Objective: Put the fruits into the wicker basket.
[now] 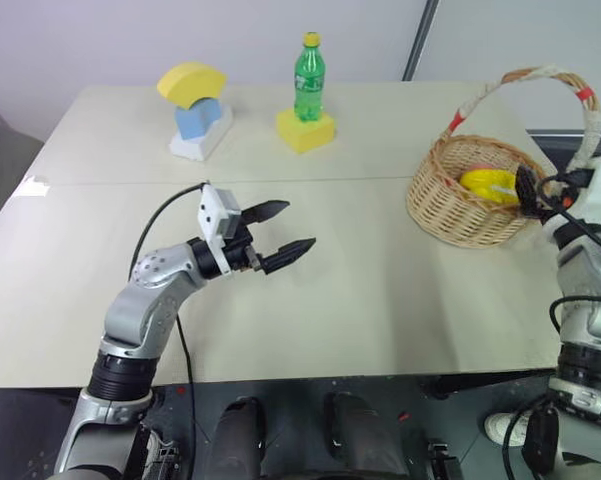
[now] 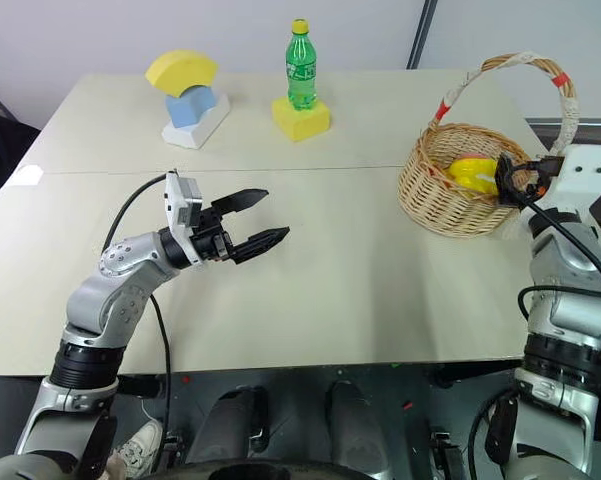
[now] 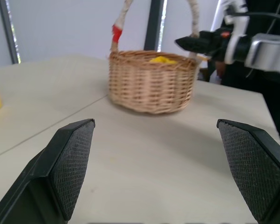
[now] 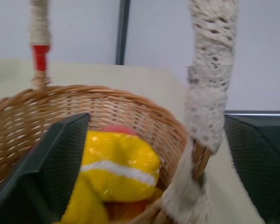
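Note:
The wicker basket (image 1: 460, 215) stands at the table's right side, its tall handle wrapped in white with red bands. Inside it lies a yellow bunch of bananas with a pink-red peach (image 4: 116, 129) partly hidden behind it. My right gripper (image 1: 528, 190) hovers at the basket's near right rim, open and empty, one finger over the inside and the other outside the handle. In the left wrist view the basket (image 3: 151, 84) and the bananas (image 3: 162, 59) sit ahead. My left gripper (image 1: 298, 225) is open and empty above the table's middle, pointing toward the basket.
A green bottle (image 1: 309, 80) stands on a yellow foam cube (image 1: 305, 130) at the back centre. A yellow arch block (image 1: 191, 82) rests on a blue block and a white base at the back left. The table's front edge (image 1: 330, 378) runs just ahead of me.

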Controlling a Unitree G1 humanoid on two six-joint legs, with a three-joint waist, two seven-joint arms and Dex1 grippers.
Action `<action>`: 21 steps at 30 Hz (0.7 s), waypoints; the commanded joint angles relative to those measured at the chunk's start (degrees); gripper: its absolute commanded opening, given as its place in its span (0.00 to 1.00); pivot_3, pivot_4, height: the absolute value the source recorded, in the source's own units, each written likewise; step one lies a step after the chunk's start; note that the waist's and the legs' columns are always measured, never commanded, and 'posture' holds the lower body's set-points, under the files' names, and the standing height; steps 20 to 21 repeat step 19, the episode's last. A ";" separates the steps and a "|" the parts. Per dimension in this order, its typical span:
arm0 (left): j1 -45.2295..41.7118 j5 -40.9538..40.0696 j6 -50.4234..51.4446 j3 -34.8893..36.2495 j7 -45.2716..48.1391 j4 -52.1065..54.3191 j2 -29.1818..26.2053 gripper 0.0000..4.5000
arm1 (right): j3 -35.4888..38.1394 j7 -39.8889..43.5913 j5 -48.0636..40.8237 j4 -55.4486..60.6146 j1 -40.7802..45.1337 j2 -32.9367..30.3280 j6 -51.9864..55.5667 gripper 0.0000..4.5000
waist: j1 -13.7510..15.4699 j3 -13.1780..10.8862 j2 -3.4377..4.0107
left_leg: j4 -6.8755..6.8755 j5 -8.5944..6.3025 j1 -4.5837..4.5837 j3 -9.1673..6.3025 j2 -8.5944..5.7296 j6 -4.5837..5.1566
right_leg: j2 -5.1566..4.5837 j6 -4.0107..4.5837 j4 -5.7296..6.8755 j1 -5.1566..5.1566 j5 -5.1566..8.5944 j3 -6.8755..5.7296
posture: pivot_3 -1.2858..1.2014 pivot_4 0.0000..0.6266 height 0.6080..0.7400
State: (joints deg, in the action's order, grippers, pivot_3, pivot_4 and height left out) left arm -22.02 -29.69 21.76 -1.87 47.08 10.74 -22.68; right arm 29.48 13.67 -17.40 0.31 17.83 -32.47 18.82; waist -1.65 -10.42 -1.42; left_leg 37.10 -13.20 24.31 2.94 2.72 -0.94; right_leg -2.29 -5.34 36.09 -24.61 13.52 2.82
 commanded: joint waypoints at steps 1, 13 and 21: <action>1.42 2.41 -2.20 1.95 -1.30 -1.52 -1.39 1.00 | 5.62 3.04 -3.45 6.61 -5.51 -2.05 -0.15 0.99 | 0.46 0.01 0.02 | 0.00 0.00 -0.01 0.01 -0.01 0.00 | -0.01 0.03 0.00 0.00 0.02 0.00 | 0.52 0.24 1.00; 12.10 6.97 -7.11 12.16 -9.02 -5.64 -4.87 1.00 | -10.76 27.58 -9.36 15.63 -17.06 -3.31 -1.74 0.99 | -0.46 0.05 0.07 | -0.02 -0.01 -0.19 0.04 0.06 0.01 | -0.02 0.15 0.02 0.08 0.04 0.00 | 0.52 0.24 1.00; 16.57 6.39 -5.99 13.88 -11.40 -1.36 -4.78 1.00 | -15.33 30.33 -7.76 10.26 -13.20 -2.85 -3.49 0.99 | -0.05 0.04 0.05 | 0.00 -0.02 -0.14 0.08 -0.01 -0.01 | -0.19 0.15 -0.02 0.08 0.05 -0.03 | 0.52 0.24 1.00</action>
